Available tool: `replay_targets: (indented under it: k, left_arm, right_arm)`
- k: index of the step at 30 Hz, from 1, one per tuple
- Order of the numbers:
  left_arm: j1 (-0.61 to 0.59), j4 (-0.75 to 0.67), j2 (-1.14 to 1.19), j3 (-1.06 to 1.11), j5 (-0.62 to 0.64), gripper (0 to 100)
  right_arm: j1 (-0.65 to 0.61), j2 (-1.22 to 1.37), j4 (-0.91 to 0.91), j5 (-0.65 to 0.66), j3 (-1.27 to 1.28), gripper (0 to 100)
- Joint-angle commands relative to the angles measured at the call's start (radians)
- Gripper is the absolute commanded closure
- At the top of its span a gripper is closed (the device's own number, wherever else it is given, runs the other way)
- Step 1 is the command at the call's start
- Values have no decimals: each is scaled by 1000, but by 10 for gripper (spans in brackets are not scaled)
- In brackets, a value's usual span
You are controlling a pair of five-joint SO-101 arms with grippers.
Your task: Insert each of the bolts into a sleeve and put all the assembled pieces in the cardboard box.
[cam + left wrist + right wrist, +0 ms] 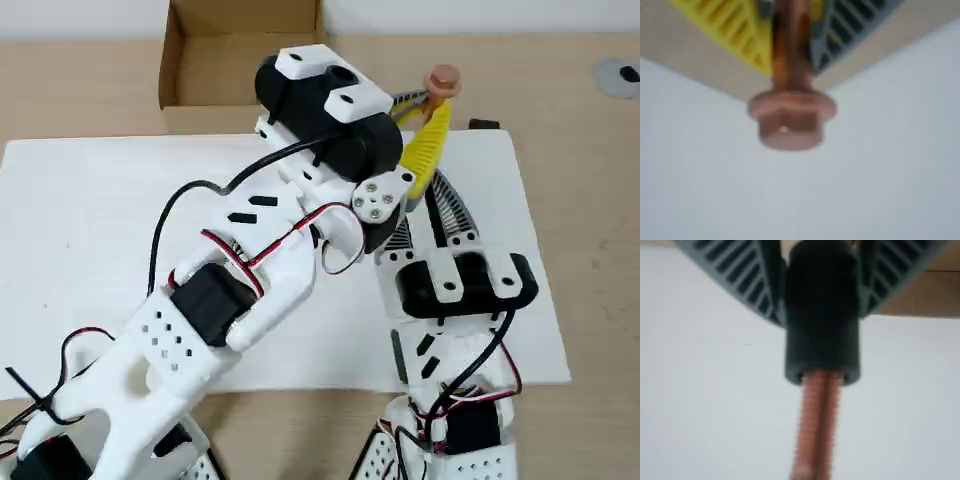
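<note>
Underneath everything stands the light wooden table [80, 90], and a big white sheet [100, 230] covers most of it. The white left arm [250, 280] lies diagonally over this sheet, from the near corner up toward the far side. The right arm [460, 280], white with a black wrist part, stands beside it and points away from me.

At the far edge of the table, just behind the sheet, is the open brown cardboard box [170, 60]. I cannot see what is inside.

The left gripper [430, 100] has one yellow finger and one grey finger. They are pressed together on the shank of a copper-coloured bolt [443, 80]. The bolt is lifted above the far right part of the sheet, and its flanged hexagonal head sticks out beyond the fingertips.

The right gripper [822, 312], with two grey ribbed fingers, is clamped around a black cylindrical sleeve [822, 340]. A copper threaded shank comes out of the free end of the sleeve, so bolt and sleeve are joined between the two grippers.

A grey round disc [617, 76] lies on the table at the far right. A small black piece [483, 124] rests at the far edge of the sheet, near the bolt head.
</note>
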Motion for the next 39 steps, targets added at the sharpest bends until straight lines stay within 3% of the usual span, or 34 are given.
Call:
replay_targets:
  k: [1,5,17,34,39]
  left_arm:
    - [-3,61,-15,-37,-3,954]
    - [-2,132,-15,-64,-3,906]
    - [-9,161,-15,-69,-5,837]
    - [-54,695,-13,-471,-2,835]
    - [-132,729,-13,-608,43,840]
  right_arm:
    - [16,-117,-20,-3,-48,989]
    - [16,-117,-20,-3,-48,989]
    - [18,-117,-20,-3,-48,989]
    - [15,-110,-28,21,-44,989]
    - [18,-93,-201,38,-47,989]
